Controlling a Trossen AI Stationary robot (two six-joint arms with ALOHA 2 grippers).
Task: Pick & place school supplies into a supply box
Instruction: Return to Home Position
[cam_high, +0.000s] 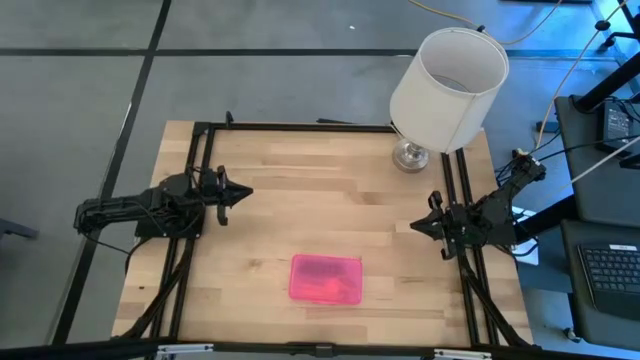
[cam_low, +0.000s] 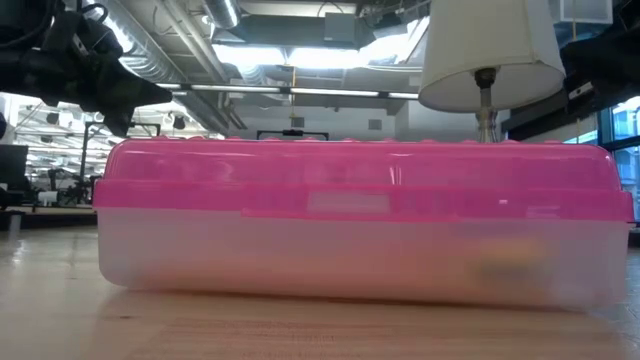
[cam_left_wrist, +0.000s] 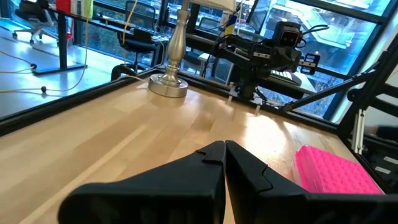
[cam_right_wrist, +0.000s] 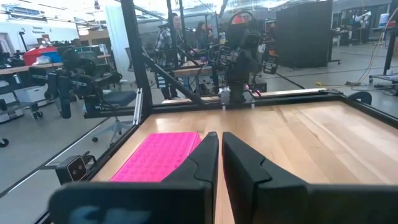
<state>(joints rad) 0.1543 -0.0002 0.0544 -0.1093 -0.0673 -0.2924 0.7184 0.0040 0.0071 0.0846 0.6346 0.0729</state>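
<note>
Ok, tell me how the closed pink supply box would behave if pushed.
The supply box lies flat on the wooden table, so it would probably slide rather than tip. Its smooth plastic walls look rigid but likely slippery to pinch. Blurred shapes show through the clear base, so contents may rattle and shift.

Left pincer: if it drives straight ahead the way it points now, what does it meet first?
Probably the right arm across the table, with only bare wood between. The pink supply box and lamp base sit either side of the left pincer line; depth is unclear.
</note>
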